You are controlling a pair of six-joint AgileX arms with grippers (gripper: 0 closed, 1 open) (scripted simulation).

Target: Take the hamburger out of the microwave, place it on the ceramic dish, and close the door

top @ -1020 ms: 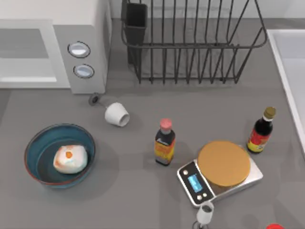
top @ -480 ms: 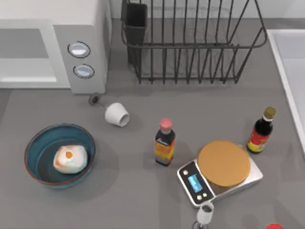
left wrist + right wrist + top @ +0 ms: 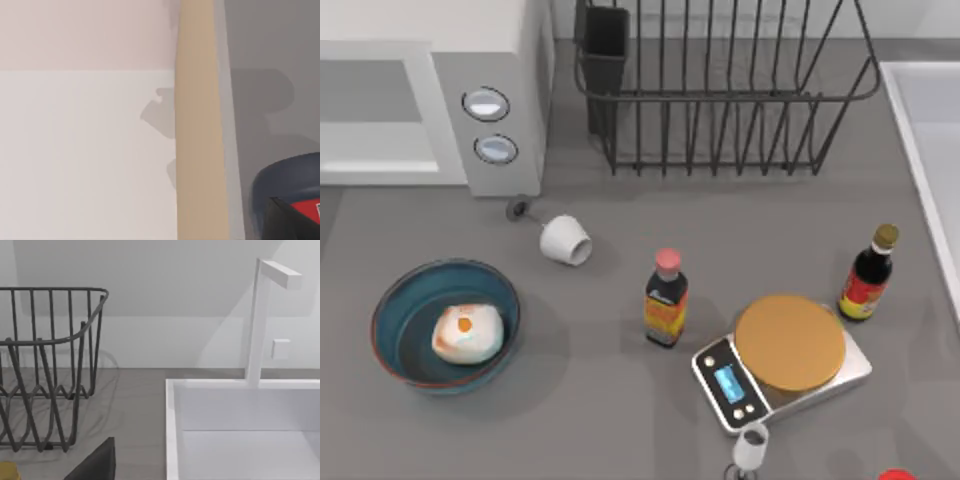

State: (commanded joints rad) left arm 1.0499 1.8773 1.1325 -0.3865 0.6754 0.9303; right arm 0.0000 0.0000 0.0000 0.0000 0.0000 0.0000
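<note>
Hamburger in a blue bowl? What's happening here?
Nothing is handling anything right now. The hamburger sits inside the ceramic dish at the table's left. Behind it, the microwave has its door open. So the job isn't finished.
</note>
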